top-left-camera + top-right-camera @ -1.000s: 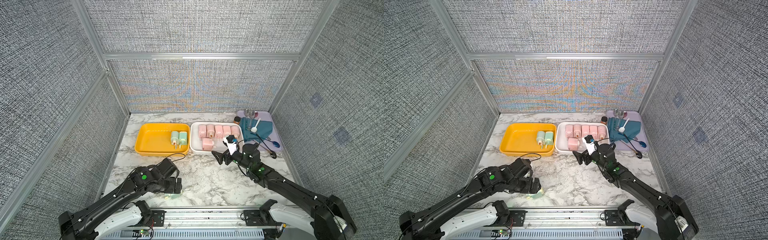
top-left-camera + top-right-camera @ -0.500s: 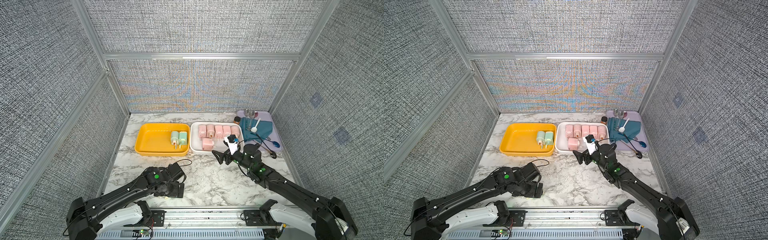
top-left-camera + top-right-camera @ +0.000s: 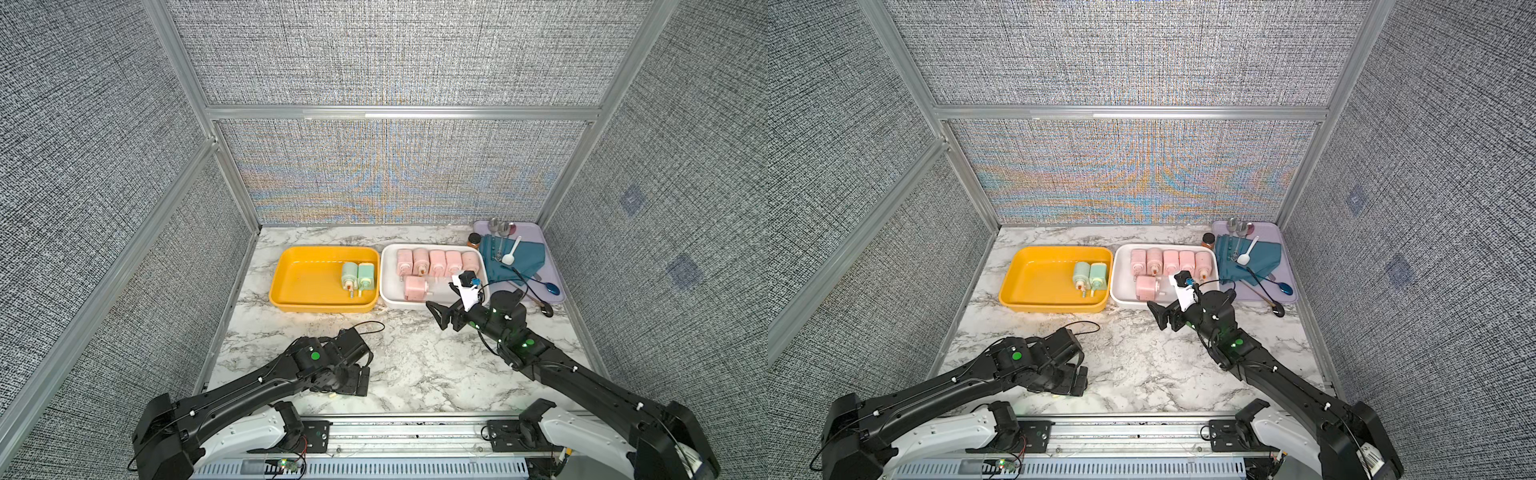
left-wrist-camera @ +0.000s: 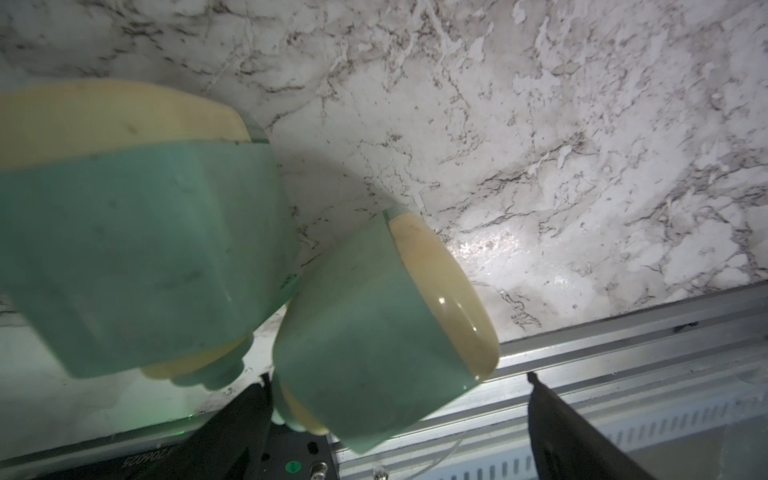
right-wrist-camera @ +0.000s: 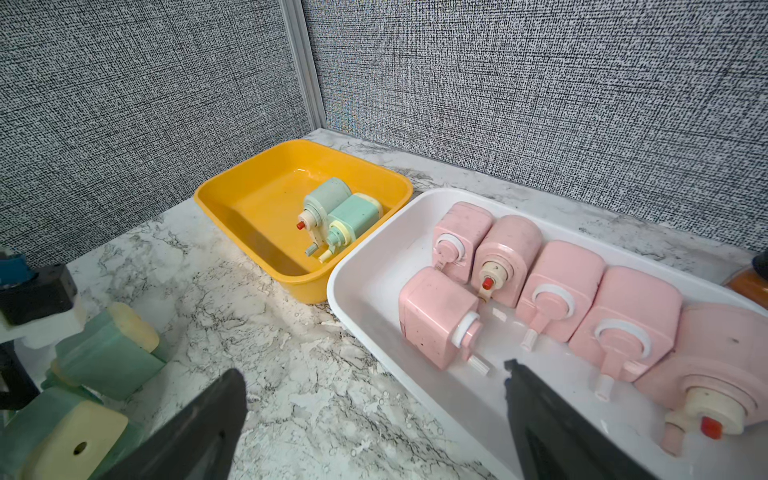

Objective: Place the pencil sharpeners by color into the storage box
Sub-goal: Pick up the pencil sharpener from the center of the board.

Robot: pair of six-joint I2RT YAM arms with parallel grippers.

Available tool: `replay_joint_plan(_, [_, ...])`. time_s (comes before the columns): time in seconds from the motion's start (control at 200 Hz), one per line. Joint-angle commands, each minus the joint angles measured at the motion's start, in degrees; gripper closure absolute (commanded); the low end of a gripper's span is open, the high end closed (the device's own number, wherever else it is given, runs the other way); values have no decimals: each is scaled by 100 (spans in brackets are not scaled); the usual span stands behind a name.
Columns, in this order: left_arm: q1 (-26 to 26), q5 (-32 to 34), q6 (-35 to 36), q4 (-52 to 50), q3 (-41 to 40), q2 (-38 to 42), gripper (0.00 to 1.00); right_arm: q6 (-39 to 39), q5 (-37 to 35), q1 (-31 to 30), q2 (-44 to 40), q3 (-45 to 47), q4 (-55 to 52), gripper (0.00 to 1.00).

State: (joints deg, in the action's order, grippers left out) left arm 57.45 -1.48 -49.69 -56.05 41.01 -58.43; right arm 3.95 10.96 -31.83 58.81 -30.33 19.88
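Observation:
Two mint green pencil sharpeners [image 4: 137, 257] lie on the marble near the front rail. One of them [image 4: 374, 316] lies between the fingers of my open left gripper [image 4: 399, 415], close to one finger. In both top views my left gripper [image 3: 353, 380] [image 3: 1075, 380] hides them. Two more green sharpeners [image 3: 357, 275] lie in the yellow storage box [image 3: 291, 253]. Several pink sharpeners [image 3: 437, 262] lie in the white box [image 3: 399, 303]. My right gripper [image 3: 438, 316] [image 5: 374, 415] hangs open and empty at the white box's front edge.
A purple tray [image 3: 548, 245] at the back right holds a teal cloth [image 3: 523, 257] and spoons. A black-lidded jar [image 3: 473, 240] stands beside it. A metal rail [image 3: 415, 424] runs along the table's front edge. Grey walls close in three sides.
My left arm has lowered, settling over the two green sharpeners with its jaws still open. The right arm has hardly moved.

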Motion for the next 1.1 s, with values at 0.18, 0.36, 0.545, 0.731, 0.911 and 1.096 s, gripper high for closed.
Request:
replay_joint_plan(0.18, [226, -72, -285, 138, -41, 49, 1, -16, -55, 0, -49, -1, 42, 1])
replay_joint_plan(0.36, [495, -43, -554, 217, 19, 10, 1, -50, -37, -6, -35, -8, 17, 1])
replay_joint_plan(0.545, [775, -134, -633, 418, 143, -263, 1, -50, -13, 1, -30, 9, 61, 1])
replay_joint_plan(0.731, [819, 8, -691, 293, 215, -339, 1, -121, -13, -6, -36, -8, -1, 1])
replay_joint_plan(0.911, [925, 581, -124, 18, 580, -339, 1, -113, -42, -4, -80, 62, 76, 1])
replay_joint_plan(1.096, [938, 869, 292, -504, 623, -823, 1, -74, -123, -5, -205, 118, 77, 1])
